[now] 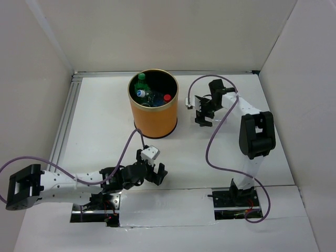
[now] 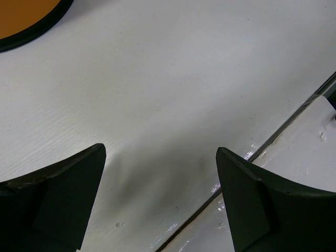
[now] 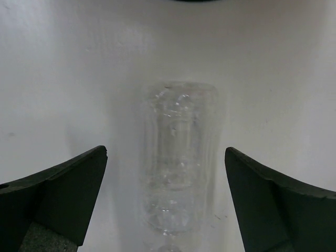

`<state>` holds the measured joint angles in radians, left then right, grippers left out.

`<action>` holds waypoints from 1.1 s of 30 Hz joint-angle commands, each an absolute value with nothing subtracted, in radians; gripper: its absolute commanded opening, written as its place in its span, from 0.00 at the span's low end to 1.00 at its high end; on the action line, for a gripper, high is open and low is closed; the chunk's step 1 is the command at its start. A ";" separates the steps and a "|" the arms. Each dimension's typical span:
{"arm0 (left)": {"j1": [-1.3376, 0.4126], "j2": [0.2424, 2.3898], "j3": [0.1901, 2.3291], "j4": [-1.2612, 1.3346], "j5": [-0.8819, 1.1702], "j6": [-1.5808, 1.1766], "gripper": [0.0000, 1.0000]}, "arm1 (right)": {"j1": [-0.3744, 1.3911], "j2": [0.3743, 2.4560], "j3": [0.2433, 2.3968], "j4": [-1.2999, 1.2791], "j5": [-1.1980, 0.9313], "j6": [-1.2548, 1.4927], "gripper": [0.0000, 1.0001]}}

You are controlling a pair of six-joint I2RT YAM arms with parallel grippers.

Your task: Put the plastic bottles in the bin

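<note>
The orange-yellow bin (image 1: 153, 113) stands at the back middle of the table. Inside it lie several plastic bottles: one with a green cap (image 1: 142, 77), one with a blue cap (image 1: 140, 93) and one with a red cap (image 1: 167, 97). A plain clear plastic bottle (image 3: 178, 157) lies on the white table and looks blurred. My right gripper (image 3: 166, 152) is open around it, and neither finger touches it. In the top view the right gripper (image 1: 203, 116) hangs to the right of the bin and hides that bottle. My left gripper (image 2: 160, 148) is open and empty over bare table.
The bin's base (image 2: 31, 16) shows at the upper left of the left wrist view. A seam between table panels (image 2: 273, 139) runs past the left gripper's right finger. White walls enclose the table, with a metal rail (image 1: 65, 115) along the left side.
</note>
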<state>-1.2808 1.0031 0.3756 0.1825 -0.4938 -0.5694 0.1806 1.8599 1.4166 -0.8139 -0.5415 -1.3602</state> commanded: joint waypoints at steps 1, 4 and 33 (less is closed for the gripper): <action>-1.287 0.966 0.371 0.187 -0.523 -0.611 0.99 | 0.175 1.881 1.382 -0.649 -0.442 -1.362 1.00; -1.287 0.956 0.371 0.187 -0.532 -0.620 0.99 | 0.175 1.905 1.347 -0.624 -0.403 -1.362 0.93; -1.287 0.773 0.327 0.112 -0.581 -0.680 0.97 | 0.469 1.957 2.175 -0.247 -1.032 -0.450 0.42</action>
